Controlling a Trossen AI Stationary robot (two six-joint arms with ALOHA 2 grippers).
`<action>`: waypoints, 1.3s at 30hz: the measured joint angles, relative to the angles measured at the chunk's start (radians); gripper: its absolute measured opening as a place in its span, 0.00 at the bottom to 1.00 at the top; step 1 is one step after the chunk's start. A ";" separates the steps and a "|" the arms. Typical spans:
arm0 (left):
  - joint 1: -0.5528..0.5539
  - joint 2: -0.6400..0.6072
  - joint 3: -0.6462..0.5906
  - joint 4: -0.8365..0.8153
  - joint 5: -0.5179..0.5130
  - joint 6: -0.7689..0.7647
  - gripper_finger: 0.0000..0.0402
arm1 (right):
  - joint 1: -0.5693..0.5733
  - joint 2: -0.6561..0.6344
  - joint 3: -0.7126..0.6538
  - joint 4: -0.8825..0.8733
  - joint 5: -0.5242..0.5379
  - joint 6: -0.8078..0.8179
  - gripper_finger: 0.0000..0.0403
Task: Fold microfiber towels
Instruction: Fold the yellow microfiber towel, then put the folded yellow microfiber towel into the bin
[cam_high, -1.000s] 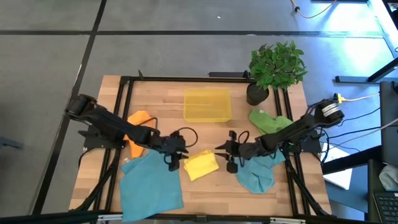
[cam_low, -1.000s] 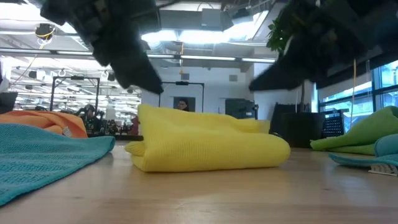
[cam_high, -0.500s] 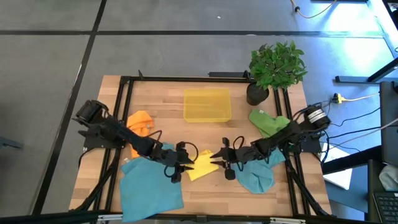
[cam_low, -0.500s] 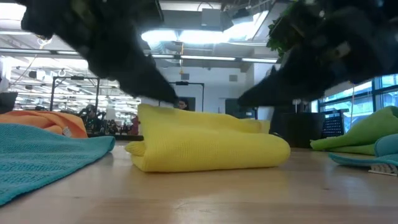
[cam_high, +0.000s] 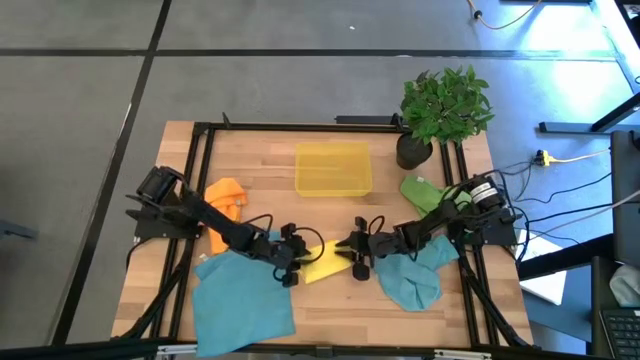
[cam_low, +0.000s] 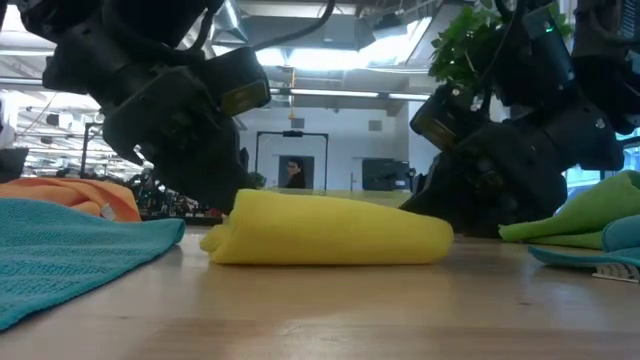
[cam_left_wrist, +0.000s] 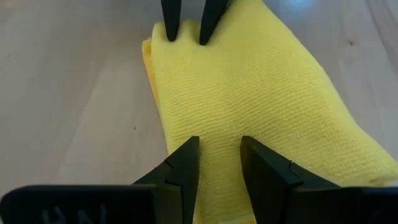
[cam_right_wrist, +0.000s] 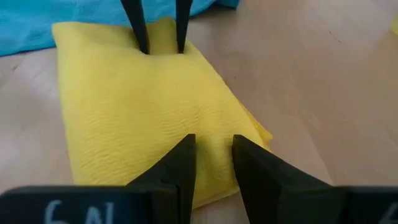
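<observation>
A folded yellow towel (cam_high: 322, 263) lies flat on the wooden table near its middle front; the low view shows the yellow towel (cam_low: 330, 230) as a flat pad. My left gripper (cam_high: 298, 262) stands on its left end and my right gripper (cam_high: 346, 250) on its right end. Both are narrowly open, with cloth showing in the gap, as seen at my left gripper (cam_left_wrist: 219, 149) and my right gripper (cam_right_wrist: 212, 146). A teal towel (cam_high: 240, 300) lies spread at the front left. An orange towel (cam_high: 225, 195), a green towel (cam_high: 430, 195) and another teal towel (cam_high: 415, 280) lie bunched. My left gripper rests both fingertips on the top face of the yellow towel's left end (cam_left_wrist: 217, 121), slanting down from the table's left. The fingers lie apart, not pinching. The towel lies flat on the table under them. My right gripper rests both fingertips on the top face of the towel's right end (cam_right_wrist: 211, 121), slanting down from the table's right. The fingers stay slightly apart, with no cloth drawn up between them. The towel stays flat on the wood.
A translucent yellow bin (cam_high: 333, 168) stands behind the yellow towel at the table's middle back. A potted plant (cam_high: 440, 105) stands at the far right corner. Bare wood shows in front of the yellow towel (cam_high: 340, 310).
Both grippers have come down and toward each other, onto the yellow towel's two ends. The towel, puffed up and uneven before, now lies lower and flatter on the table.
</observation>
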 joint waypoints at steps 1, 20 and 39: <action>0.003 -0.003 0.000 -0.001 0.000 0.008 0.27 | 0.000 0.000 0.000 0.005 0.000 -0.003 0.27; -0.050 -0.218 0.001 -0.040 -0.130 0.107 0.27 | 0.086 -0.216 0.018 -0.075 -0.045 -0.202 0.30; 0.056 -0.206 0.000 0.338 -0.092 0.362 0.27 | 0.153 -0.212 0.052 -0.104 0.072 -0.306 0.64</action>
